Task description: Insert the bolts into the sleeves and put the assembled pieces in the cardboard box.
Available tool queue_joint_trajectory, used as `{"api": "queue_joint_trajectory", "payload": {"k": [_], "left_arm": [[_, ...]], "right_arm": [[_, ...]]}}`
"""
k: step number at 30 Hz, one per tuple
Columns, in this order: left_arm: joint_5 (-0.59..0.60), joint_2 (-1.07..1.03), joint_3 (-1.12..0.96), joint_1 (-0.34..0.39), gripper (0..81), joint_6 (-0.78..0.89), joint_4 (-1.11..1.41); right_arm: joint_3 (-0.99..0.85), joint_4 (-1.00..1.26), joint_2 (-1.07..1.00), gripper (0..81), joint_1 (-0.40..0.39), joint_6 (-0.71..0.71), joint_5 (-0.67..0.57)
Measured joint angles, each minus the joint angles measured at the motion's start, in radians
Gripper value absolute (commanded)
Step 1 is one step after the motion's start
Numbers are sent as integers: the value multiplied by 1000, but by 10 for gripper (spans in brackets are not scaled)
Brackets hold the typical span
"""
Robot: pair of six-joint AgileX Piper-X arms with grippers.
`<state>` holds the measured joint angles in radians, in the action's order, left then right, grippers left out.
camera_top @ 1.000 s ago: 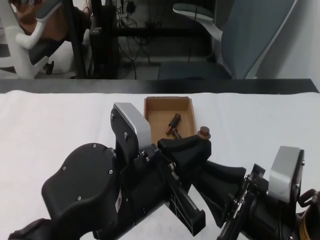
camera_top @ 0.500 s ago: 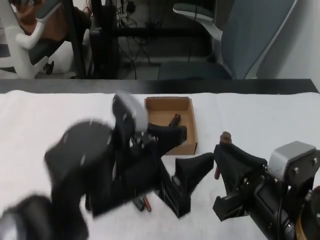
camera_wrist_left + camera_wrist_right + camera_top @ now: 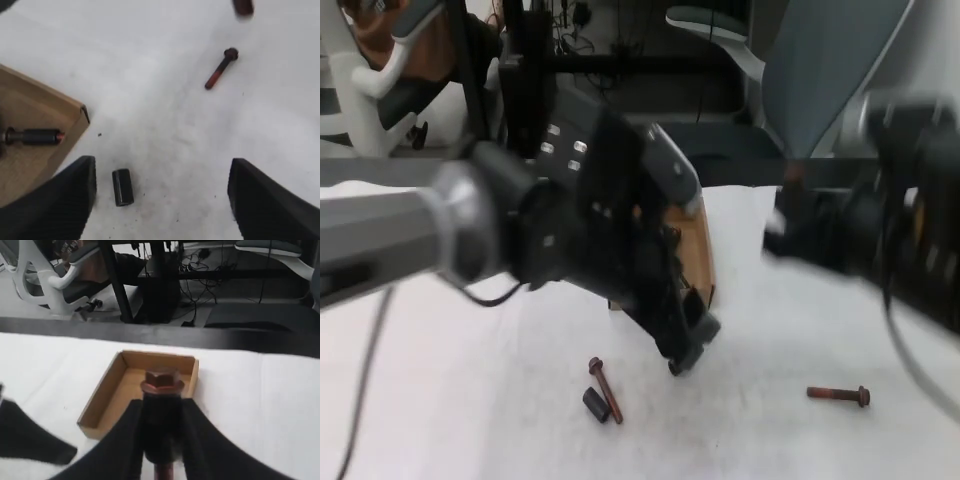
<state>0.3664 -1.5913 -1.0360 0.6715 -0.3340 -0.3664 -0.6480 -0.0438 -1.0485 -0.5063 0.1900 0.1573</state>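
The assembled piece (image 3: 162, 382), a bolt seated in its sleeve with the hex head uppermost, stands upright in the right gripper (image 3: 161, 415). The gripper's two fingers are closed snugly on the sleeve just under the head. The cardboard box (image 3: 102, 392) lies ahead of and below the piece, open side up, so the piece seems not yet over the opening. To place it well, I judge the arm should carry the piece forward until it is squarely above the box floor, come down inside the walls, and only then part the fingers. That way it drops a short distance and cannot bounce off the rim. It should land beside the finished piece (image 3: 32, 136) lying in the box, not on it. Farther out, the left gripper (image 3: 160, 200) hangs spread wide over the bench (image 3: 175, 125) and grips nothing. A loose sleeve (image 3: 122, 187) lies between its fingers, close to the one nearer the box corner. From the high view, a loose bolt (image 3: 605, 388) lies just beside the sleeve, and a second bolt (image 3: 838, 395) lies well apart.
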Motion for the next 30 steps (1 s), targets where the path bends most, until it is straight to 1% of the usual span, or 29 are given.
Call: {"api": "queue_joint_trajectory", "payload": {"k": [4, 6, 8, 12, 18, 21, 25, 28, 29, 30], "left_arm": [[-34, -120, -57, 8, 682, -67, -41], [-51, -165, -80, 15, 682, -95, -55], [-71, -199, -103, 21, 682, -120, -80], [-100, -262, -169, 24, 682, -157, -147], [-209, -353, -246, 26, 682, -257, -229], [-224, -380, -265, 26, 682, -283, -238], [-230, -403, -273, 26, 682, -296, -239], [-230, -408, -276, 29, 682, -298, -239], [-230, -408, -278, 29, 682, -298, -239], [-230, -408, -277, 31, 682, -300, -237]], "right_arm": [[-129, -59, -84, 6, 106, -7, -157], [-195, -79, -160, 6, 140, -9, -242], [-255, -101, -238, 6, 157, -9, -305], [-366, -164, -431, 6, 165, -9, -379], [-526, -210, -656, 6, 165, -7, -427], [-607, -239, -754, 6, 165, -7, -461], [-701, -286, -860, 6, 165, -7, -549], [-744, -311, -914, 4, 165, -7, -569], [-753, -315, -927, 35, 165, -7, -572], [-760, -317, -938, 92, 165, -7, -573]]}}
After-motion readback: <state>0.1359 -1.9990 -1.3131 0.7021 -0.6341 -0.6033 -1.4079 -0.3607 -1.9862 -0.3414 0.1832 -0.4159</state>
